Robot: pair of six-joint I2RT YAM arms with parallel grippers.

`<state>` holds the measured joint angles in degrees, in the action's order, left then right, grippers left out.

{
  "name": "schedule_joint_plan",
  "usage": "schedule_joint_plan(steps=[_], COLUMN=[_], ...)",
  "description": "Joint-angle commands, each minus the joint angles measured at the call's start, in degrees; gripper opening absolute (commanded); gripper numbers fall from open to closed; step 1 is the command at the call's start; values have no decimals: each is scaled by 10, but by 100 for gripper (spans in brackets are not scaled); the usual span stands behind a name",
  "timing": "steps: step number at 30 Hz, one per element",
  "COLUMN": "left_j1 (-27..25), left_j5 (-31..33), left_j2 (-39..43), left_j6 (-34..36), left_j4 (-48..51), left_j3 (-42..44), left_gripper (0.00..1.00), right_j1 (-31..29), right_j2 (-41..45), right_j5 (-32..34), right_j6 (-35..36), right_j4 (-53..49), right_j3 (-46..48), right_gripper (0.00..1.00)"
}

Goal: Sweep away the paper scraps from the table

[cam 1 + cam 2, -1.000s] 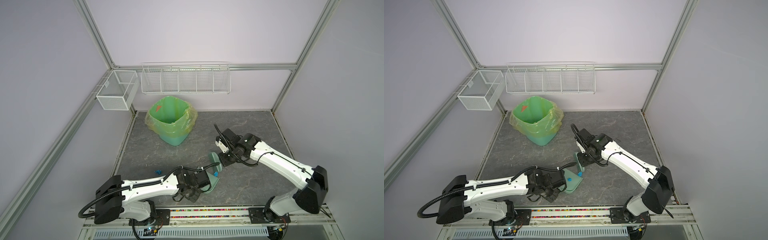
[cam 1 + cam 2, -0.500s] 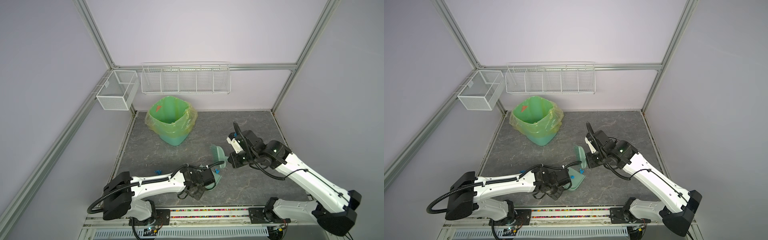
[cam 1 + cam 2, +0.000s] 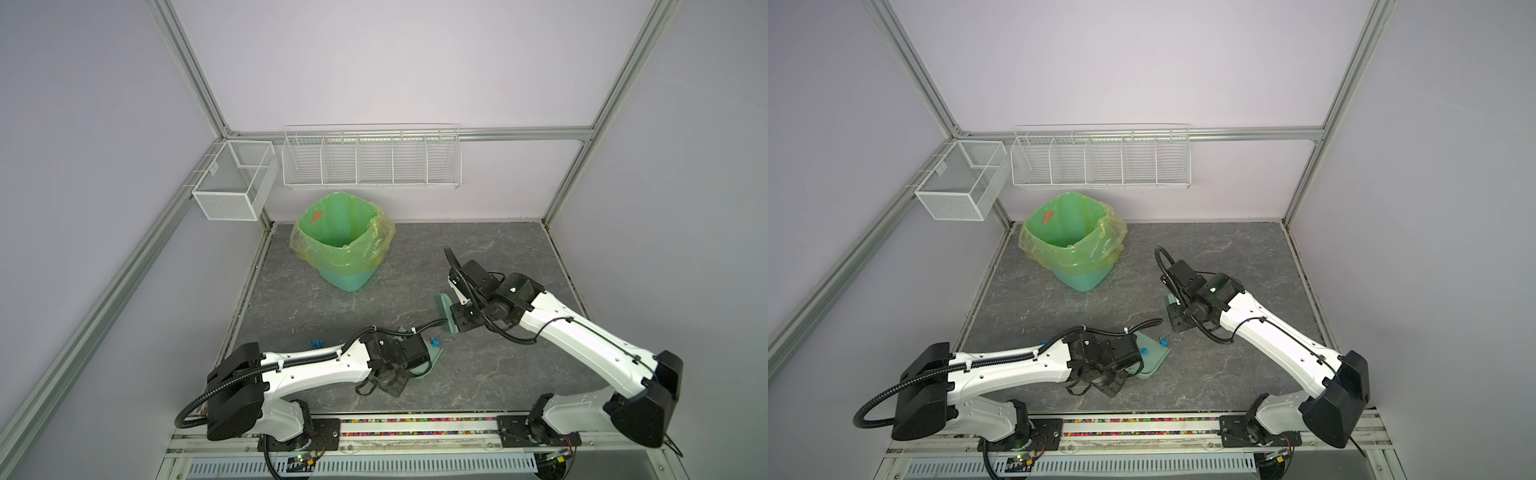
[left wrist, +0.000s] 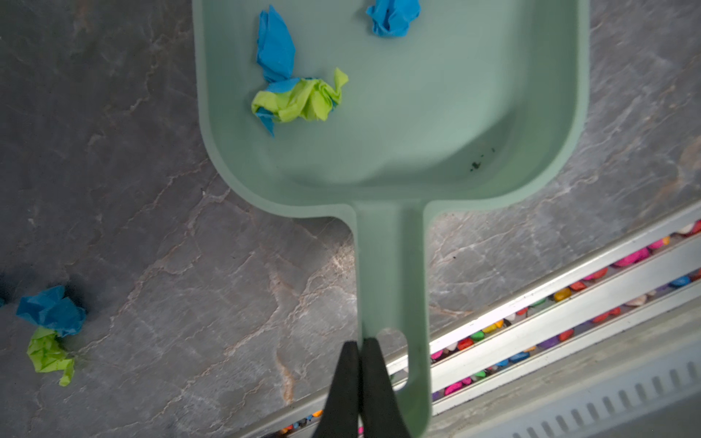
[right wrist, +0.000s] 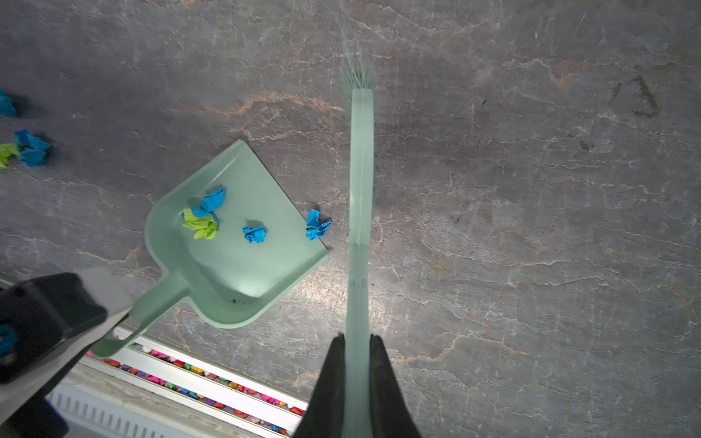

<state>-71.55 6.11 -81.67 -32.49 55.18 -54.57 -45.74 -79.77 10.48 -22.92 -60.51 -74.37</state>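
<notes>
Left tool [image 4: 359, 352] is pinching the dustpan [image 4: 436, 125] handle, pan lying on the worktop [image 5: 531, 227], several paper scraps [image 4: 299, 100] sitting inside it. One blue wad [image 5: 317, 225] is lying at its lip; beyond, right tool [image 5: 356, 343] is clamping the brush [image 5: 360, 170] handle.

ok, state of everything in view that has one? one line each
dustpan: on table, loaded.
brush: gripped, apart from dustpan.
left claw: shut on dustpan handle.
right claw: shut on brush handle.
scraps in pan: crumpled, collected.
blue scrap: at pan's lip, not inside.
loose scraps: on table, unswept.
bin: upright, lined, open.
</notes>
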Motion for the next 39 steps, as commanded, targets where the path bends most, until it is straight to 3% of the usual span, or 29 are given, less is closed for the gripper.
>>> schedule_joint_plan(steps=[1,7,10,19,27,33,39], left_j1=[7,18,18,24,28,29,31], left_j5=[16,18,21,39,59,68,83], left_j2=[4,2,0,12,27,15,10], left_j6=[1,11,14,11,3,7,4], left_j4=[13,16,19,3,-28,-33,-28], left_j3=[-13,-10,-13,0,16,19,21], left_gripper=[0,0,0,0,0,0,0], right_j1=[-17,-42,-42,-36,-18,8,8], right_j2=[-12,41,81,120,107,60,-4], right_j5=[-28,-137,-151,-24,2,15,-16], right_j6=[13,5,-8,-50,-53,-16,-4], right_j4=[8,77,90,10,45,108,161], right_j3=[7,50,54,31,20,7,5], right_gripper=[7,7,7,7,7,7,7])
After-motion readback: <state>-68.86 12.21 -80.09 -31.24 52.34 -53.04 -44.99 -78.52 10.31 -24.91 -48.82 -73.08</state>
